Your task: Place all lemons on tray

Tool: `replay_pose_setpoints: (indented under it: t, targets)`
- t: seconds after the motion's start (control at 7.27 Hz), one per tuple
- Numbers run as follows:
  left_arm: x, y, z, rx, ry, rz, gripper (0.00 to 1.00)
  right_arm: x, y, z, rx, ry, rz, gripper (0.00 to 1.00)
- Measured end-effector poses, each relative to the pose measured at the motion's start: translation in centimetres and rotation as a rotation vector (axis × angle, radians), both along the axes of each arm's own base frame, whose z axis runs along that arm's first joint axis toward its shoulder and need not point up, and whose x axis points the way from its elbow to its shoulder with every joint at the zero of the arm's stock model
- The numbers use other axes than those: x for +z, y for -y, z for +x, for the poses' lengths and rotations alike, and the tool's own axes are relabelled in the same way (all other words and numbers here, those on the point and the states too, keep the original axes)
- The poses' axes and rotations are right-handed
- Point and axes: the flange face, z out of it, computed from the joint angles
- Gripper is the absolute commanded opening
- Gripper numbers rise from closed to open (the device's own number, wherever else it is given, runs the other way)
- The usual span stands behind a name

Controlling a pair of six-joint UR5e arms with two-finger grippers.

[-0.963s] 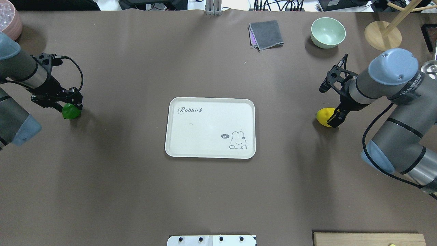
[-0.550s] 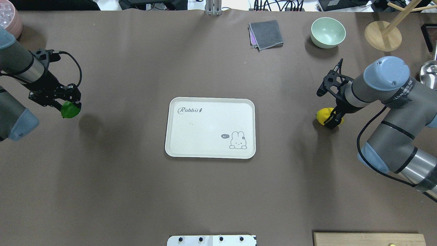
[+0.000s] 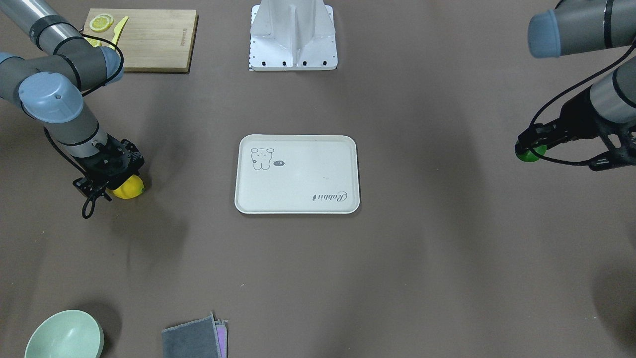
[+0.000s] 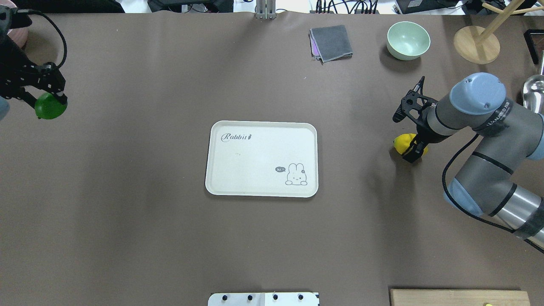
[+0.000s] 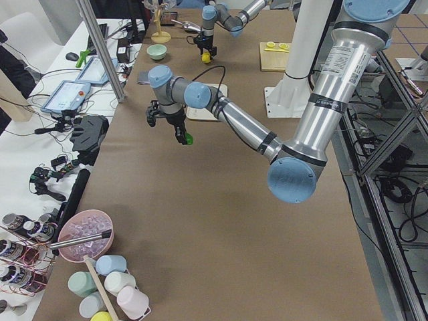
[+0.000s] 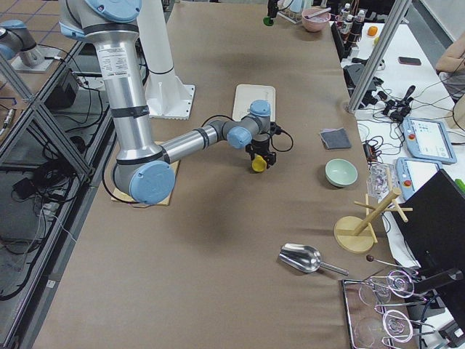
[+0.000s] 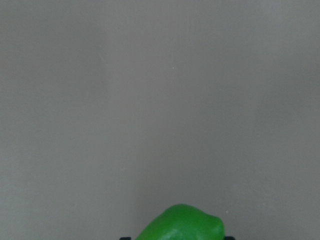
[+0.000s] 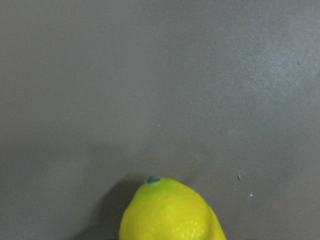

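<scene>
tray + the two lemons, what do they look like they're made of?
Tray: likely melamine or hard plastic; matte cream, moulded raised rim, printed drawing.
Yellow lemon: probably a plastic replica; very even colour, fine pebbled skin, greenish tip.
Green lemon: likely plastic too; glossy, smooth, uniform green.
Real fruit can't be ruled out.

The tray (image 4: 259, 159) is lying at the worktop's middle; the left lemon (image 4: 50, 107) is hanging in the left gripper (image 4: 44, 98) above the left edge, toward the far left corner; the right lemon (image 4: 402, 142) is sitting between the right gripper's open fingers near the right edge, well apart from the tray; the cloth (image 4: 331, 42), bowl (image 4: 408, 40) and stand (image 4: 476, 44) are lining the far edge, running toward the far right corner; the board (image 4: 459, 297) is lying at the robot's right corner, slices (image 3: 102, 22) lying on it; the mount (image 4: 263, 299) is sitting at the middle of the robot's edge.
</scene>
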Motion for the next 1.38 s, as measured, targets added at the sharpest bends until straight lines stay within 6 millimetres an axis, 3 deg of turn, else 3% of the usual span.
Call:
replay_pose_setpoints:
  t: [0.14, 0.28, 0.41, 0.69, 0.96, 1.1, 1.38]
  targets:
    - [-3.1, 0.4, -0.2, 0.001, 0.005, -0.005, 0.00, 0.0, -0.1, 0.0, -0.005, 0.009, -0.012, 0.24]
    - [-5.7, 0.6, 0.5, 0.000, 0.002, -0.004, 0.00, -0.2, -0.1, 0.1, -0.011, 0.024, -0.029, 0.22]
    - [-8.4, 0.5, 2.4, -0.008, -0.005, -0.015, 0.00, -0.5, 0.1, 0.7, -0.011, 0.046, -0.047, 0.22]
    - [-14.1, -1.1, 8.7, -0.025, -0.019, -0.072, 0.00, -3.0, 0.8, 2.4, 0.013, 0.116, -0.079, 0.22]
    - [-19.7, -3.4, 15.6, -0.028, -0.026, -0.105, 0.00, -6.9, 0.6, 3.0, 0.058, 0.198, -0.098, 0.22]
    - [-21.3, -4.2, 18.6, -0.032, -0.024, -0.107, 0.00, -9.0, 0.6, 2.7, 0.063, 0.250, -0.056, 0.22]
    - [-21.2, -4.4, 23.3, -0.032, -0.020, -0.096, 0.00, -12.2, 1.2, 0.7, 0.081, 0.364, 0.071, 0.22]
